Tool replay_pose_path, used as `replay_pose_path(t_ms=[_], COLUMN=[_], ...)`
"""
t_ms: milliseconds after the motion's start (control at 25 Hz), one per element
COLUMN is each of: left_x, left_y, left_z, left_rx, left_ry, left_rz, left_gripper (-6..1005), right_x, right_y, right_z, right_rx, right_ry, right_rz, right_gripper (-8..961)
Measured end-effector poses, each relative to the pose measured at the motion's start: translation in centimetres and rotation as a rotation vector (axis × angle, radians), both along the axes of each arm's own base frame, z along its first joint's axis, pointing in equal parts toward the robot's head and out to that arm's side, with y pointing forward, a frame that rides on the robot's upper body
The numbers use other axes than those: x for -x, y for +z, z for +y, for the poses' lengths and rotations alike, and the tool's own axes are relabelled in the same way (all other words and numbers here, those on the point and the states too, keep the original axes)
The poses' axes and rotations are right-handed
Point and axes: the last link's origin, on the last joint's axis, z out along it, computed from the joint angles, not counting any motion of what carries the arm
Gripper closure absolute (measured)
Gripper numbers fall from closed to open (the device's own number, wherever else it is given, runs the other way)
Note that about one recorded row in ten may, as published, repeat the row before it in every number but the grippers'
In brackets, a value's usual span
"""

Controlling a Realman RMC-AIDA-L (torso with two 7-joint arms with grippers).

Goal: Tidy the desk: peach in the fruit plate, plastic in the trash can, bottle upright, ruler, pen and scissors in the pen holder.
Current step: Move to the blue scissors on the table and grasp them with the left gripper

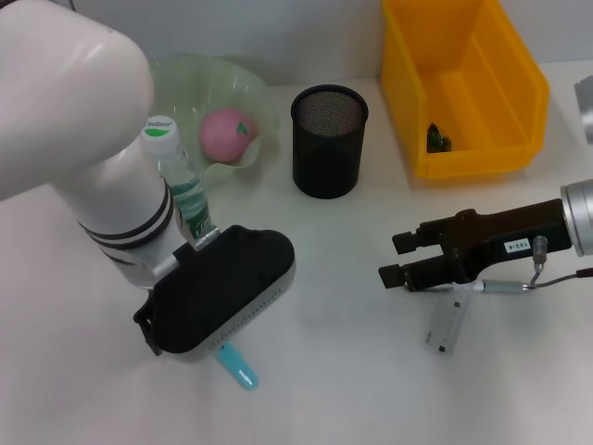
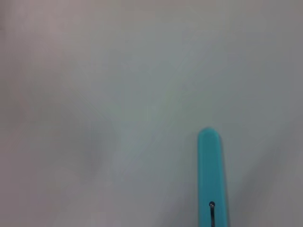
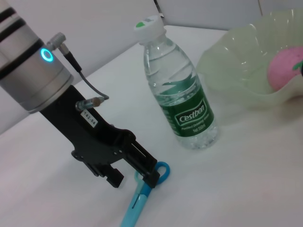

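Directly under the left end effector (image 3: 133,177): teal plastic scissors with ring handles (image 3: 142,194), flat on the white tabletop (image 1: 352,371). Seen from the head camera only as a rounded teal tip poking out from beneath the black wrist housing, toward the robot. Long axis judged to run from that near tip diagonally back under the housing, ring end at the black fingers (image 3: 152,176). Fingers spread and straddling the ring end, nothing clamped between them yet; one finger touching or just beside the loop, cannot tell which. Left arm plainly the nearer one for this item.

Right end effector (image 1: 397,260) off to the right, fingers parted and empty, hovering over a clear plastic ruler (image 1: 447,323) lying flat just beside it.

Elsewhere: clear water bottle with green label and white cap (image 1: 176,171) upright just behind the left wrist; pink peach (image 1: 227,133) inside the pale green wavy fruit plate (image 1: 185,79); black mesh pen holder (image 1: 329,139) well apart from the scissors, farther back and to the right; yellow plastic bin (image 1: 463,83) at the far right.

Likely demand of the coming move: closing squarely across the ring end, then lifting toward the holder.
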Motion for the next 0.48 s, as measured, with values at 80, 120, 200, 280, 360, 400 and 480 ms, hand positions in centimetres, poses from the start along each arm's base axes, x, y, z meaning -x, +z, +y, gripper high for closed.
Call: replay_pose_path(t_ms=[80, 120, 200, 280, 360, 400, 480], left_x=[-0.06, -0.06, -0.30, -0.28, -0.23, -0.24, -0.27], left_y=[-0.01, -0.01, -0.12, -0.19, -0.42, -0.54, -0.67], left_z=[0.00, 0.00, -0.22, -0.31, -0.56, -0.66, -0.77], left_rx=[0.000, 0.000, 0.005, 0.009, 0.021, 0.027, 0.032], left_ry=[0.001, 0.001, 0.010, 0.012, 0.015, 0.015, 0.016], left_rz=[-0.002, -0.002, -0.012, -0.011, -0.010, -0.013, -0.016], left_gripper=[187, 187, 190, 194, 198, 200, 204], right_x=[0.06, 0.11, 0.20, 0.24, 0.23, 0.23, 0.23], right_y=[-0.18, -0.28, -0.46, -0.57, -0.65, -0.65, -0.73], right_z=[-0.05, -0.07, -0.13, -0.17, -0.22, -0.22, -0.26], right_rx=[0.003, 0.004, 0.009, 0.015, 0.018, 0.018, 0.020], right_ry=[0.005, 0.009, 0.013, 0.017, 0.018, 0.018, 0.018], right_rz=[-0.001, 0.000, 0.000, -0.003, -0.004, -0.004, -0.003], right_gripper=[203, 203, 203, 202, 202, 202, 203])
